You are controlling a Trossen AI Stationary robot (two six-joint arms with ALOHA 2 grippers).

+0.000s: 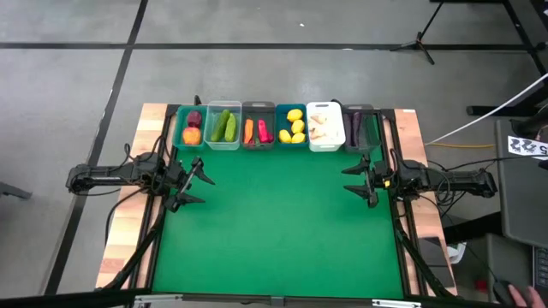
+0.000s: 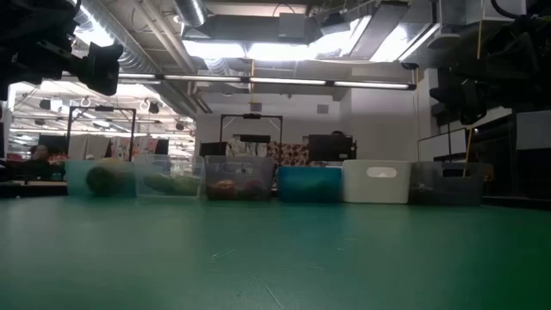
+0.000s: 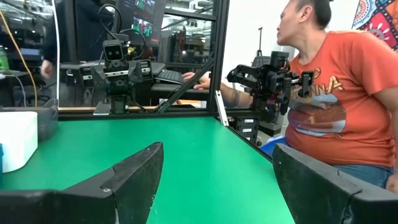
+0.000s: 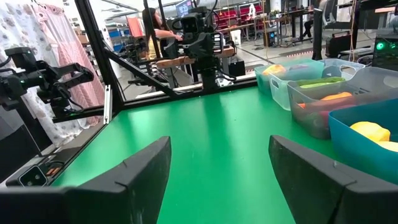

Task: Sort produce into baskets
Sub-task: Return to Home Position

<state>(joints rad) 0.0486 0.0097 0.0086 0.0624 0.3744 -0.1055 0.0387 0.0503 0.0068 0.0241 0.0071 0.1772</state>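
Six baskets stand in a row along the table's far edge, with the produce lying inside them. The teal-green basket [image 1: 190, 127] holds a dark red beet and an orange piece. The clear one [image 1: 223, 126] has green cucumbers, the grey one [image 1: 258, 129] a carrot and a red pepper, and the blue one [image 1: 292, 126] yellow lemons [image 4: 368, 130]. The white one [image 1: 325, 127] has whitish garlic, and the dark one [image 1: 360, 128] a purple eggplant. My left gripper [image 1: 204, 185] hovers open at the mat's left edge. My right gripper [image 1: 347, 180] hovers open at the right edge. Both are empty.
The green mat [image 1: 274, 222] covers the table between the two arms. Black frame posts [image 3: 219, 56] stand at the table's edges. A person in an orange shirt [image 3: 339, 106] sits just beyond the table's right side.
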